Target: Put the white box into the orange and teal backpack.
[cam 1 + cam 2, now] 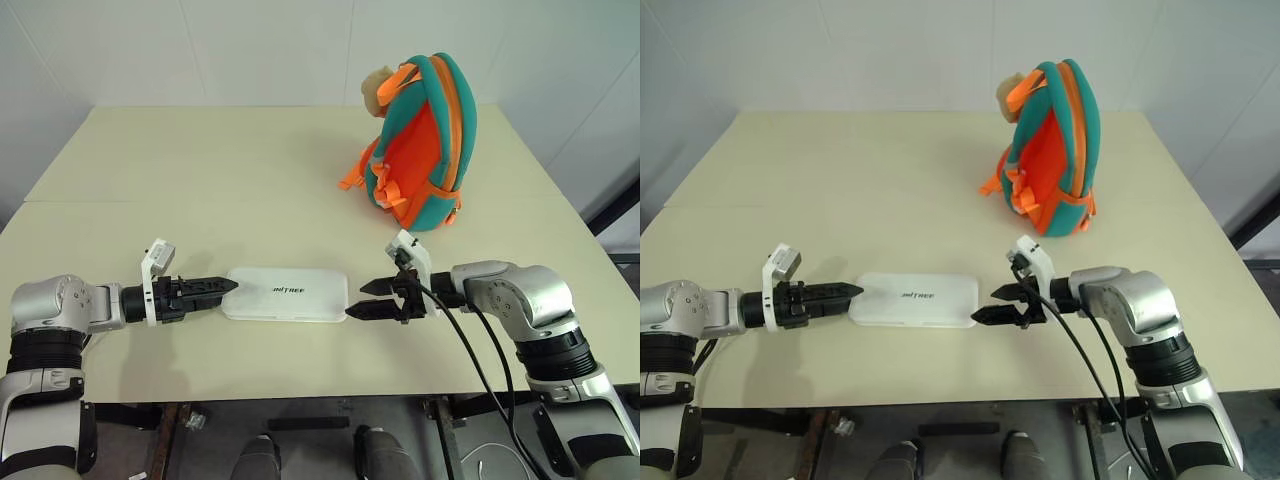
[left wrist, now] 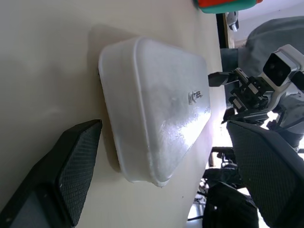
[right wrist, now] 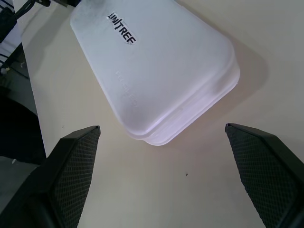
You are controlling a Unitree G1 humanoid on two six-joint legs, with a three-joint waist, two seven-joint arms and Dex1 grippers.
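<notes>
The white box lies flat near the table's front edge, its dark lettering facing up. My left gripper is level at the box's left end, open, with that end just ahead of its fingers. At the box's right end my right gripper is also open, and the box's corner sits just ahead of its spread fingers. The orange and teal backpack stands upright at the back right, a tan plush charm behind its top.
The cream table stretches wide between the box and the backpack. A white wall runs behind its far edge. Black cables hang from my right wrist over the front edge.
</notes>
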